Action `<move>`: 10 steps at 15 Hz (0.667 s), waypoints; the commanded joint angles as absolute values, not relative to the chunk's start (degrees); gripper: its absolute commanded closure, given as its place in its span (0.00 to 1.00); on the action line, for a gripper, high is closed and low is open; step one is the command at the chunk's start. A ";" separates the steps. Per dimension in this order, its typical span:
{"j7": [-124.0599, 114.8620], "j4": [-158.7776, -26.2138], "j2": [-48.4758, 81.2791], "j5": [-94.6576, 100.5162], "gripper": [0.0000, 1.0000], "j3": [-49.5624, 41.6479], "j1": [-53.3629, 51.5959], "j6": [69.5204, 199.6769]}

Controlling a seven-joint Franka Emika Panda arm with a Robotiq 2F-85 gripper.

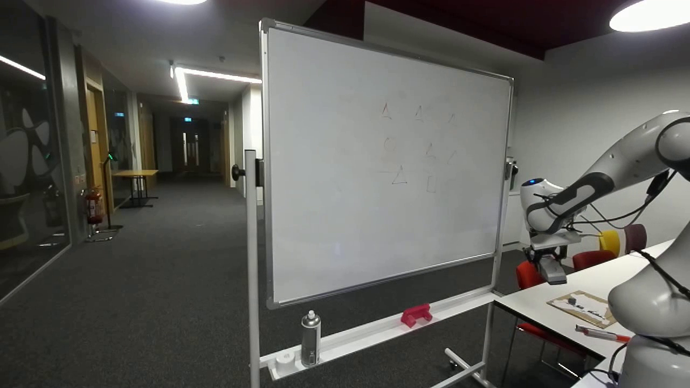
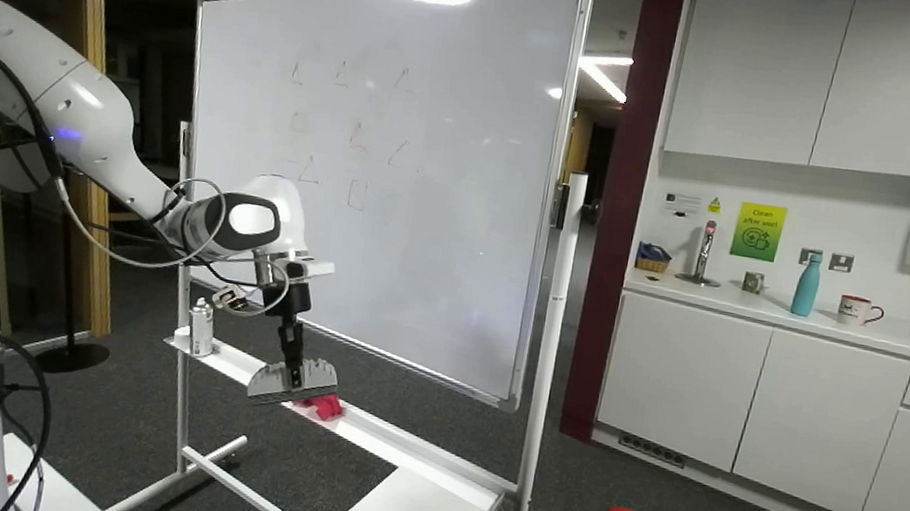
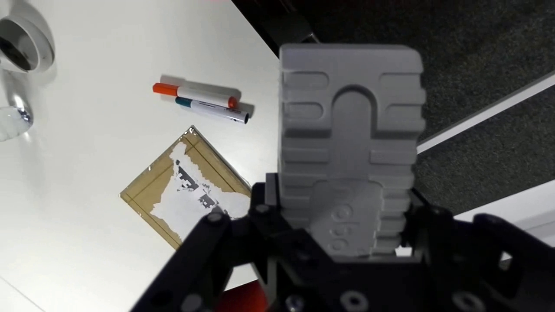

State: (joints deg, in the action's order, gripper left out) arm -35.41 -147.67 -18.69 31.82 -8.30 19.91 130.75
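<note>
— Grey ridged eraser (image 3: 351,151) looms closest in the wrist view, held up in the air, off the table (image 3: 82,208)!

— And the gripper (image 3: 342,197)?

— Clamped right on it, across the narrow width. Sensible-looking hold, that: the ribbed sides should give purchase, and the darker lower face hangs uncovered, pointing roughly downward in an exterior view.

— What's lying around it?

— Down on that table, an orange-capped marker (image 3: 200,95) lies flat with a teal-capped marker (image 3: 217,111) snug alongside, caps pointing the same way. Probably paired up like that to keep them together. Near them, a brown board (image 3: 186,195), its white covering torn. Why it's there, I can't tell.

— And farther out?

— Big whiteboard (image 1: 377,231), faint shapes (image 1: 399,177) sketched around its upper middle, and below it the tray (image 1: 372,333)! Spray can (image 1: 311,340) standing upright toward one end, white roll (image 1: 284,364) just beside it, red piece (image 1: 416,314) farther along, both exterior views showing the can and the red piece. That ledge likely serves to keep small things within reach of the board.
</note>
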 commanded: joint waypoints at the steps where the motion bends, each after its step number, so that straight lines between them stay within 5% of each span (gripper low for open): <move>1: -35.99 -145.54 -19.07 32.70 0.65 -6.83 20.42 127.26; 10: -28.60 -147.34 -22.83 34.62 0.65 -5.85 18.58 128.12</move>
